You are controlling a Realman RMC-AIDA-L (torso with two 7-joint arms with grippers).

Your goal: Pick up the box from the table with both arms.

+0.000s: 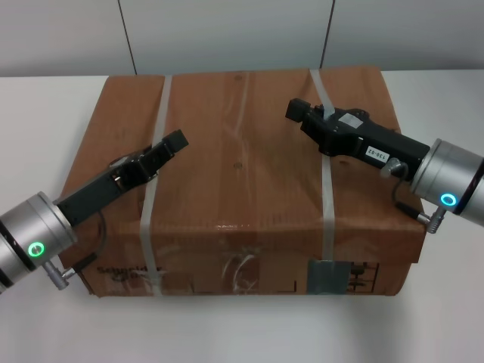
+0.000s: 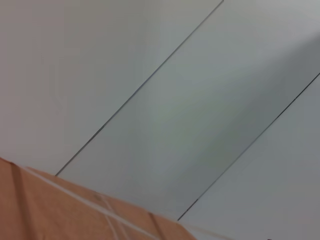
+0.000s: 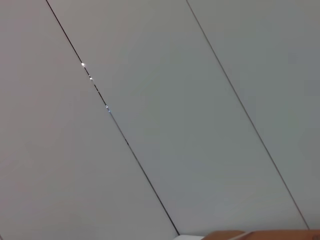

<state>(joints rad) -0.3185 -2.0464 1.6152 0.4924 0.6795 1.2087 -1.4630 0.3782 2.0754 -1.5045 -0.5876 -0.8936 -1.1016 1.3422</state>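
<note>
The large flat brown cardboard box (image 1: pixel 242 159) lies on the white table (image 1: pixel 38 128), with two whitish straps across it and black print on its near side. My left gripper (image 1: pixel 175 142) reaches in over the left part of the box top, gripping the left strap. My right gripper (image 1: pixel 297 110) reaches in over the right part of the top, gripping the right strap. The left wrist shows a green ring light, the right wrist a blue one. A corner of the box also shows in the left wrist view (image 2: pixel 75 215), and a sliver of it in the right wrist view (image 3: pixel 260 235).
A grey panelled wall (image 1: pixel 227 34) with dark seams stands right behind the table. White tabletop shows to the left, to the right and in front of the box (image 1: pixel 242 333).
</note>
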